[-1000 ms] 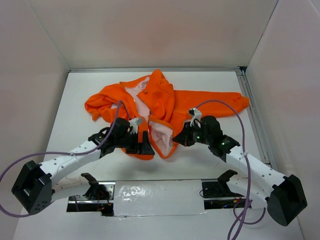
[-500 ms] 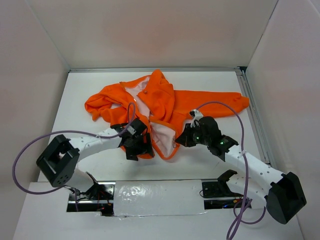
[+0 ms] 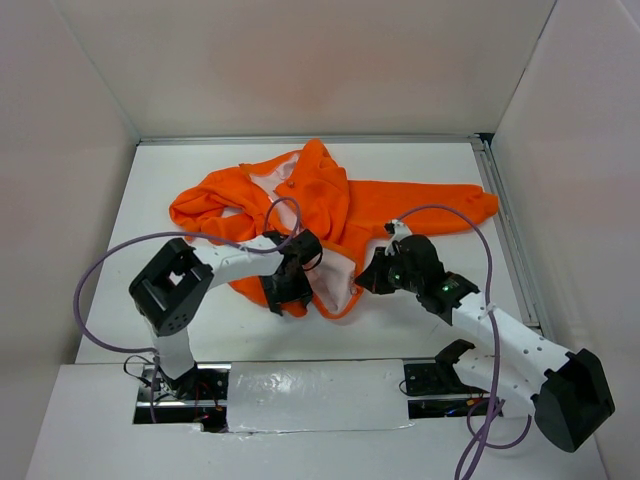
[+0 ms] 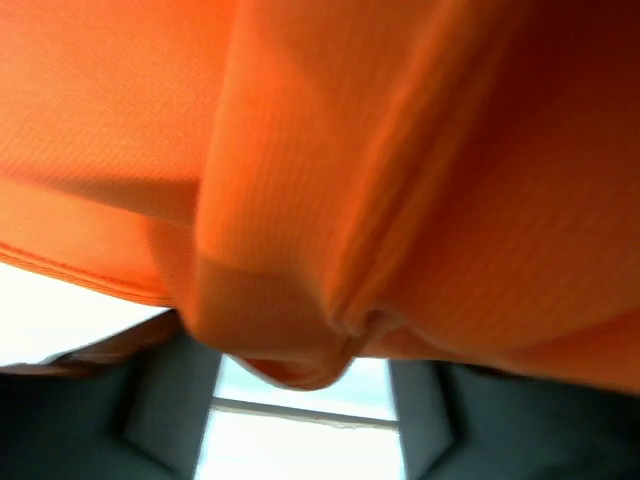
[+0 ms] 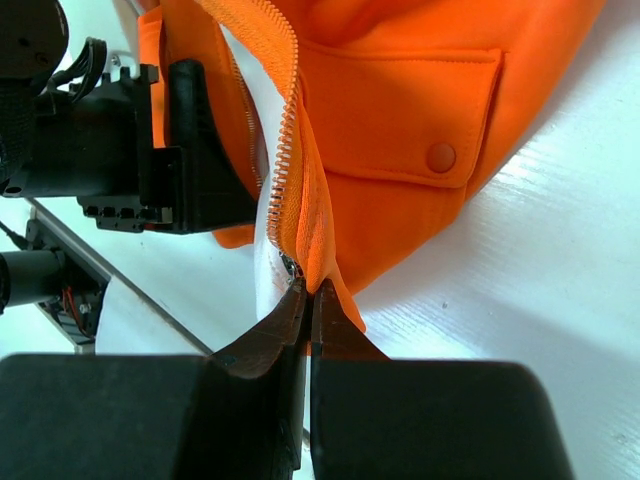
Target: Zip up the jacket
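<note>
Sprawling unzipped across the white table (image 3: 140,190), the orange jacket (image 3: 335,205) risks slipping from the right claw (image 5: 308,296), pinched tight on its lower zipper edge (image 5: 285,150), if pulled hard, while the left claw (image 3: 285,290), up against the cloth, is partly open; a snapped pocket (image 5: 400,110) hides its contents.

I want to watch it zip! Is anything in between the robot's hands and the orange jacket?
Nothing visible is in between. The right hand pinches the jacket at its zipper edge, and the left hand is pressed right against the orange fabric.
</note>
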You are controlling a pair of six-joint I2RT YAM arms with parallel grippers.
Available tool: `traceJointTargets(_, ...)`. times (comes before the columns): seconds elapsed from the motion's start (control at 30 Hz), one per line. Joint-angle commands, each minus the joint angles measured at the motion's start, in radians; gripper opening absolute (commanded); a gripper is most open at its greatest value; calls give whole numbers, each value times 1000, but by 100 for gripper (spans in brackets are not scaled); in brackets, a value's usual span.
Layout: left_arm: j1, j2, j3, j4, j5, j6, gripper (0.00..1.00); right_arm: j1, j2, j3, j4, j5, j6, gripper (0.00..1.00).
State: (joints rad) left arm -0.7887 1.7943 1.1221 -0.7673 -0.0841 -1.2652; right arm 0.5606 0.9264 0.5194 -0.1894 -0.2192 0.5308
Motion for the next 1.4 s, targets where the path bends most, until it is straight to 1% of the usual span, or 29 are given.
traceJointTargets(0.0, -9, 82, 16, 6, -52, -13, 64, 9, -24, -4, -10, 37, 11, 0)
traceJointTargets(0.03, -9, 85, 16, 16, -42, 0, 58, 9, -26, -5, -12, 38, 9, 0)
traceJointTargets(0.07, -10, 83, 9, 42, -23, 18, 47, 9, -26, -5, -10, 38, 11, 0)
traceJointTargets(0.1, -9, 79, 1, 63, -13, 32, 41, 9, -24, -5, -10, 38, 12, 0)
traceJointTargets(0.17, -9, 57, -33, 104, 12, 75, 29, 9, -20, -1, -7, 37, 11, 0)
traceJointTargets(0.2, -10, 27, -45, 143, 36, 90, 27, 9, -15, -2, -4, 34, 11, 0)
traceJointTargets(0.23, -9, 8, -63, 157, 46, 111, 22, 9, -12, -5, -1, 31, 9, 0)
traceJointTargets(0.27, -9, -33, -82, 192, 66, 145, 7, 10, -6, -4, 10, 27, 9, 0)
traceJointTargets(0.33, -9, -76, -93, 203, 76, 159, 0, 9, 2, -2, 13, 23, 8, 0)
traceJointTargets(0.43, -7, -189, -119, 223, 93, 210, 0, 9, 14, 1, 31, -5, -8, 0)
traceJointTargets(0.47, -9, -264, -130, 235, 99, 228, 0, 12, 14, 4, 44, -14, -15, 0)
traceJointTargets(0.5, -7, -304, -140, 247, 116, 243, 0, 13, 15, 5, 50, -26, -28, 0)
traceJointTargets(0.53, -7, -338, -165, 279, 125, 280, 0, 15, 15, 13, 51, -45, -32, 0)
traceJointTargets(0.57, -7, -408, -176, 292, 133, 294, 0, 16, 14, 17, 51, -57, -40, 0)
traceJointTargets(0.63, -7, -476, -202, 328, 159, 349, 0, 21, 9, 31, 50, -86, -69, 0)
traceJointTargets(0.67, -7, -539, -211, 345, 170, 365, 0, 19, 3, 36, 54, -132, -78, 0)
traceJointTargets(0.8, -7, -660, -263, 434, 230, 463, 0, 21, -23, 60, 59, -236, -118, 0)
traceJointTargets(0.83, -7, -680, -272, 459, 250, 470, 0, 21, -27, 64, 59, -250, -118, 0)
traceJointTargets(0.87, -7, -717, -278, 494, 260, 477, 1, 21, -35, 65, 70, -296, -121, 0)
traceJointTargets(1.0, -7, -777, -326, 595, 302, 512, 1, 27, -40, 53, 145, -407, -106, 0)
traceJointTargets(1.07, -7, -793, -337, 641, 316, 510, 1, 30, -26, 47, 214, -454, -91, 0)
traceJointTargets(1.2, -7, -799, -337, 668, 285, 451, 0, 51, 6, 45, 293, -450, -72, 0)
traceJointTargets(1.27, -7, -802, -349, 706, 273, 428, 0, 61, 15, 41, 326, -445, -63, 0)
traceJointTargets(1.37, -7, -799, -355, 750, 254, 422, 0, 68, 31, 59, 315, -437, -58, 0)
